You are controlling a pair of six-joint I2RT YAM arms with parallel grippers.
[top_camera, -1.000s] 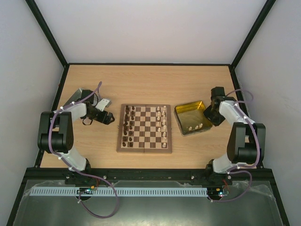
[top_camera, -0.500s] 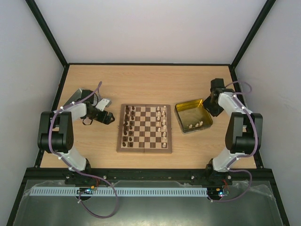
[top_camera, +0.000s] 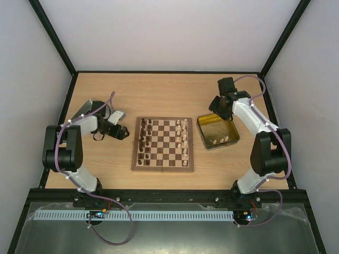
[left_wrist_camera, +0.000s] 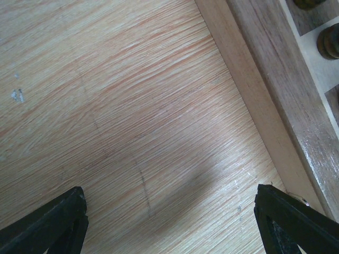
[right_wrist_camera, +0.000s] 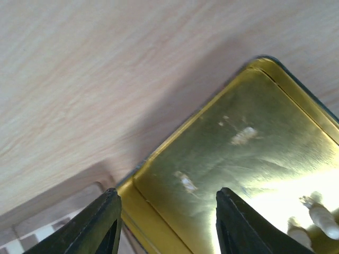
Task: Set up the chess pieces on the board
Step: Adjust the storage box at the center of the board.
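Observation:
The chessboard (top_camera: 162, 144) lies mid-table, dark pieces (top_camera: 143, 138) along its left columns and cream pieces (top_camera: 184, 138) along its right columns. A few cream pieces (top_camera: 219, 141) lie in the gold tin tray (top_camera: 206, 124), also seen in the right wrist view (right_wrist_camera: 318, 217). My right gripper (top_camera: 218, 107) hovers open and empty over the tray's far left corner (right_wrist_camera: 175, 174). My left gripper (top_camera: 123, 133) rests open and empty on the table just left of the board's border (left_wrist_camera: 265, 90); two dark pieces (left_wrist_camera: 329, 42) show at that view's top right.
The tray stands just right of the board. Black frame posts and white walls enclose the table (top_camera: 164, 95) on three sides. Both arm bases sit at the near edge.
My right arm has swung from the tray's right side to the far left, over the tray's far left corner. The left arm has not moved.

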